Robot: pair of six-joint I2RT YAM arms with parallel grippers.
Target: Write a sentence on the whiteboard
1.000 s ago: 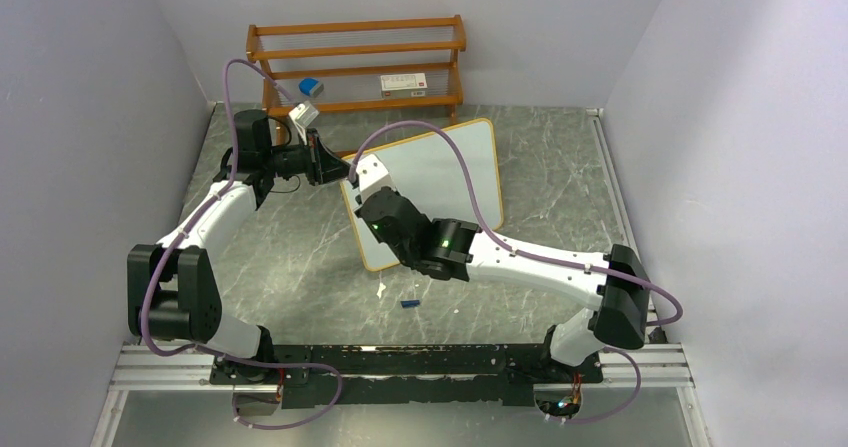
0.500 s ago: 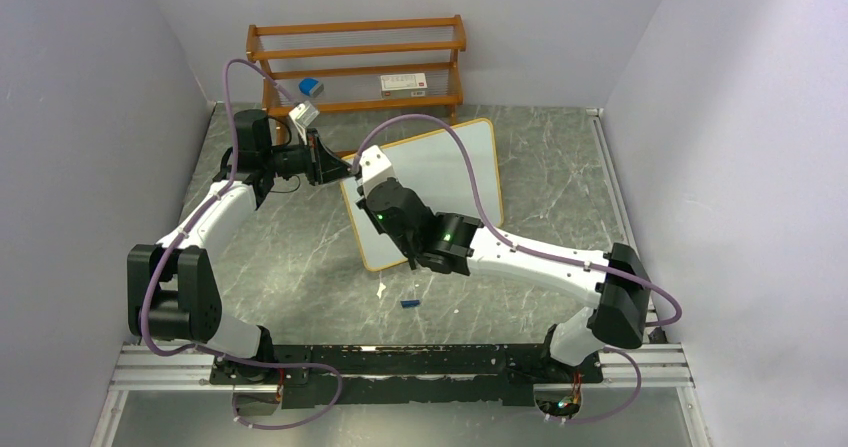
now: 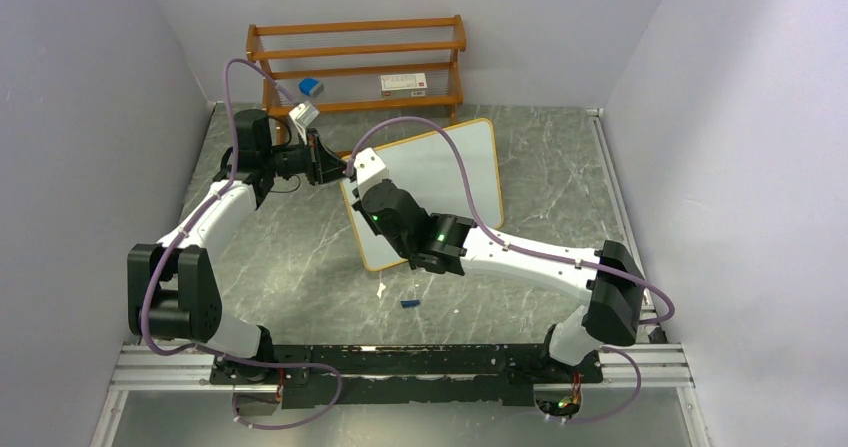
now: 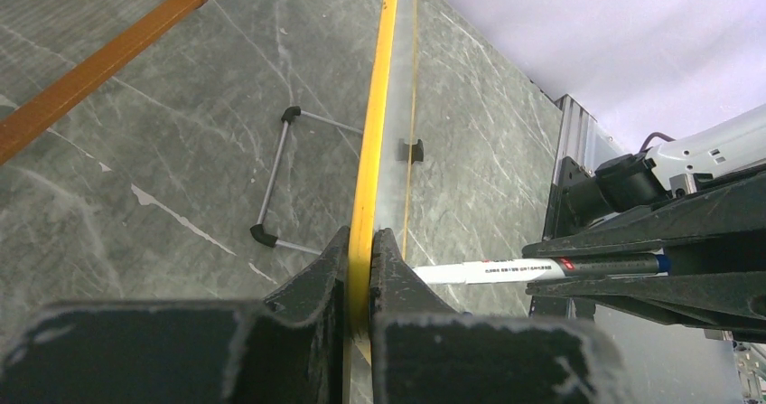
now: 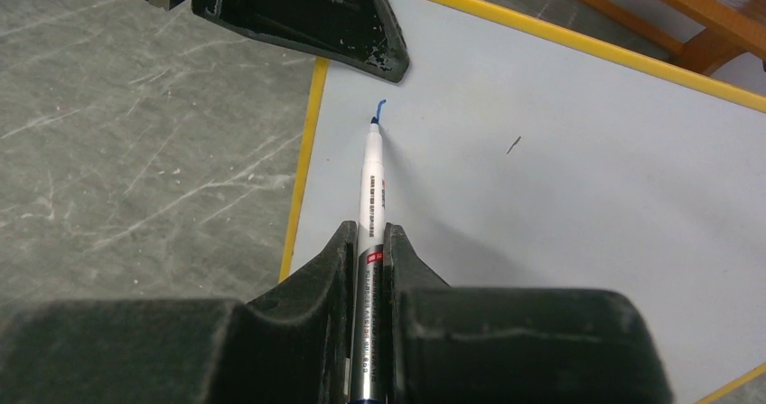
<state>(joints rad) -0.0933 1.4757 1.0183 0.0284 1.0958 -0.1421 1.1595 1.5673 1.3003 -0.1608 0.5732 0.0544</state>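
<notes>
Currently we count one whiteboard (image 3: 445, 182), one marker (image 5: 372, 180), one wooden shelf rack (image 3: 355, 52) and two grippers at work. The whiteboard stands on the grey stone-patterned table (image 3: 560, 167) in front of the rack, propped from behind on a grey wire stand (image 4: 280, 173).

Left gripper (image 4: 361, 241): fingers nearly together, pinching the board's yellow frame at its upper left edge; in the left wrist view the frame runs edge-on between the two fingers.

Right gripper (image 5: 370, 234): closed down on the barrel of the white marker, which points out past the fingertips. The blue tip touches the board surface near the top left corner, just beside the left gripper's fingers.

Of the sentence we record only one short blue stroke (image 5: 378, 108) at the marker tip. One small dark speck (image 5: 513, 144) sits farther right on the white surface.

On the rack: one blue object (image 3: 310, 86) and one white box (image 3: 405, 83). On the table near the board's lower edge: one small blue cap (image 3: 408, 304).
</notes>
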